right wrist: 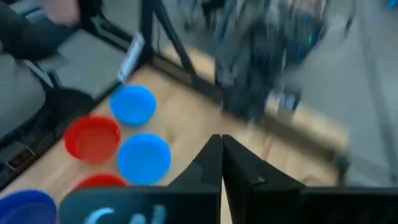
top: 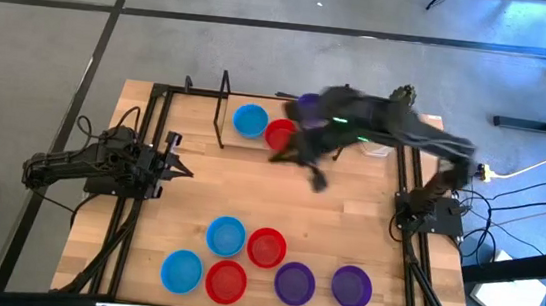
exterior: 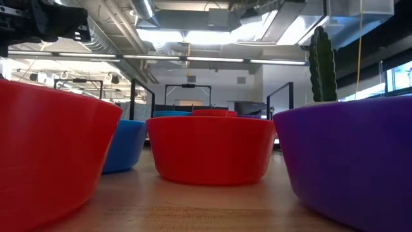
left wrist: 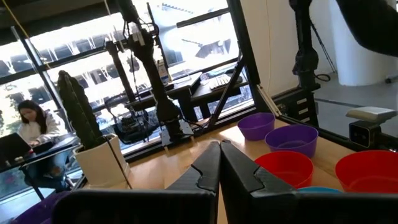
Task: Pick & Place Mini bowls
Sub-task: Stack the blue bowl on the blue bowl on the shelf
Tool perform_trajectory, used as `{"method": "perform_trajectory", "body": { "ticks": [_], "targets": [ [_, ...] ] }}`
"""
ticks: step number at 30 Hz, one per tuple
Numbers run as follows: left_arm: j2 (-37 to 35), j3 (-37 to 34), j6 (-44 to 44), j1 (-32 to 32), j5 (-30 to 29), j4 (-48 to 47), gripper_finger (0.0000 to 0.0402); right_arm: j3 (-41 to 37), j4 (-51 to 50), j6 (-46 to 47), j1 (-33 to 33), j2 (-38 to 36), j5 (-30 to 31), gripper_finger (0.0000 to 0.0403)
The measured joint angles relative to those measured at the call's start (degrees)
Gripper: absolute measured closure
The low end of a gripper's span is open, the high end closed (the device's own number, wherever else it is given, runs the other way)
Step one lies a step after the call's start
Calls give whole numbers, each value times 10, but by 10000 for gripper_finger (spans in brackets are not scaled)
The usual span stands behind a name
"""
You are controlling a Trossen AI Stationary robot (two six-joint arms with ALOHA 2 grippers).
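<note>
Several mini bowls in blue, red and purple stand in a cluster near the table's front edge, among them a blue one (top: 226,236) and a purple one (top: 351,286). At the far side stand a blue bowl (top: 249,121), a red bowl (top: 280,134) and a purple bowl (top: 308,104), each on its base. My right gripper (top: 313,172) (right wrist: 221,155), blurred, hangs raised just in front of the far bowls, shut and holding nothing. My left gripper (top: 173,164) (left wrist: 219,163) rests at the table's left, shut with nothing between its fingers.
A cactus in a white pot (left wrist: 87,146) stands at the far right corner (top: 404,93). A black upright frame (top: 223,108) rises beside the far blue bowl. Black rails run along both sides of the table (top: 249,196). In the low view a red bowl (exterior: 209,148) is in front.
</note>
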Motion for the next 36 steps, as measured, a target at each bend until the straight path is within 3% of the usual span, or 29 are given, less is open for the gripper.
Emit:
{"method": "perform_trajectory", "body": {
  "ticks": [6, 10, 12, 14, 18, 23, 36],
  "targets": [
    [0, 0, 4, 0, 0, 0, 396, -17, 7, 31, 89, -119, 118, 399],
    [0, 0, 7, 0, 0, 0, 400, -136, 34, 49, 154, -204, 266, 400],
    [0, 0, 6, 0, 0, 0, 400, -222, 79, 54, 173, -254, 306, 400],
    [0, 0, 6, 0, 0, 0, 398, -315, 122, 54, 182, -312, 299, 401],
    [0, 0, 8, 0, 0, 0, 397, -501, 244, 57, 183, -446, 212, 401],
    [0, 0, 19, 0, 0, 0, 399, -722, 443, 119, 183, -581, 200, 400],
    [0, 0, 2, 0, -3, 0, 399, -1022, 588, 140, 172, -774, 221, 400]
  ]
}}
